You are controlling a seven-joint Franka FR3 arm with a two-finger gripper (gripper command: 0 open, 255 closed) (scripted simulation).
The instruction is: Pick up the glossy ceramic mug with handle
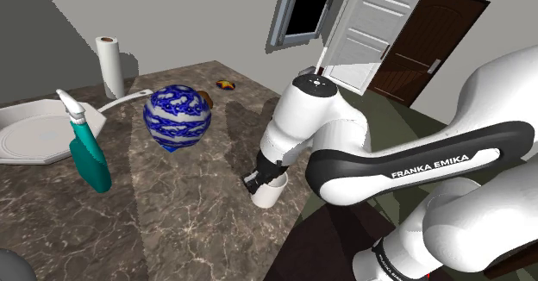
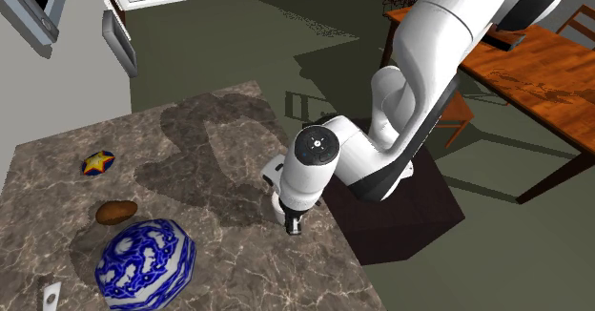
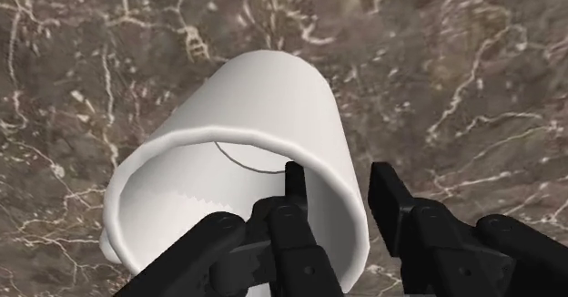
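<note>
A plain white mug (image 1: 269,191) stands upright on the dark marbled counter (image 1: 172,210), close to its edge by the stand. In the wrist view the mug (image 3: 273,104) is seen from above, its mouth towards the camera. My black gripper (image 3: 339,181) straddles its rim, one finger (image 3: 293,190) inside the cup and the other finger (image 3: 387,195) outside against the wall. A gap still shows between the inner finger and the wall. A bit of the mug's handle shows at its left side. From the shoulder view the gripper (image 1: 259,180) reaches down at a slant to the mug's rim.
A blue-and-white patterned round vase (image 1: 177,117) sits mid-counter, and a teal spray bottle (image 1: 86,150) stands further towards the shoulder view's left. Behind them are a white basin (image 1: 34,133), a paper roll (image 1: 109,66), a brown lump (image 2: 116,212) and a small colourful object (image 2: 97,162).
</note>
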